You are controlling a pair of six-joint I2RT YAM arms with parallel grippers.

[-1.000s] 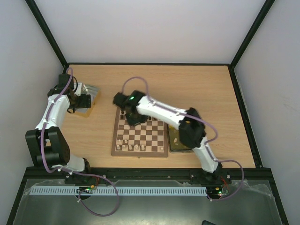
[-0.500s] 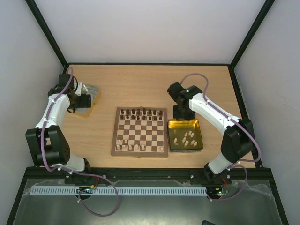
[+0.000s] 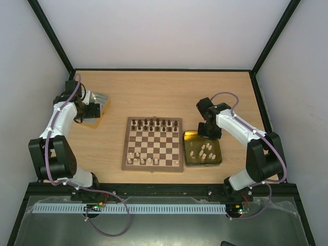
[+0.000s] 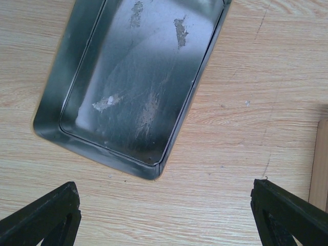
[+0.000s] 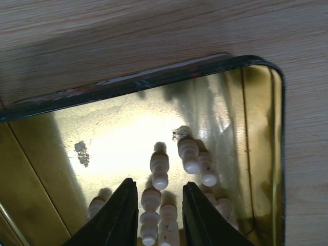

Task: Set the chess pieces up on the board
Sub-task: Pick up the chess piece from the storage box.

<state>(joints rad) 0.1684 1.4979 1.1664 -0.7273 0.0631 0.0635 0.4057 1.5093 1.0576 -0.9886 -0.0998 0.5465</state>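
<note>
Board (image 3: 154, 145) checkered brown-cream, brown border; dark pieces (image 3: 154, 123) line far row.

Robot lab enclosure: plain white walls (image 3: 164, 31), black frame posts (image 3: 51, 35), light wooden table (image 3: 164, 92).

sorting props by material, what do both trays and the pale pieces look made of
Gold tray: probably thin metal, glossy gold finish with mirror-like reflections. Silver tray: metal, grey sheen, scuffed patches. Pale pieces: likely turned wood, matte cream, though plastic is possible.
</note>
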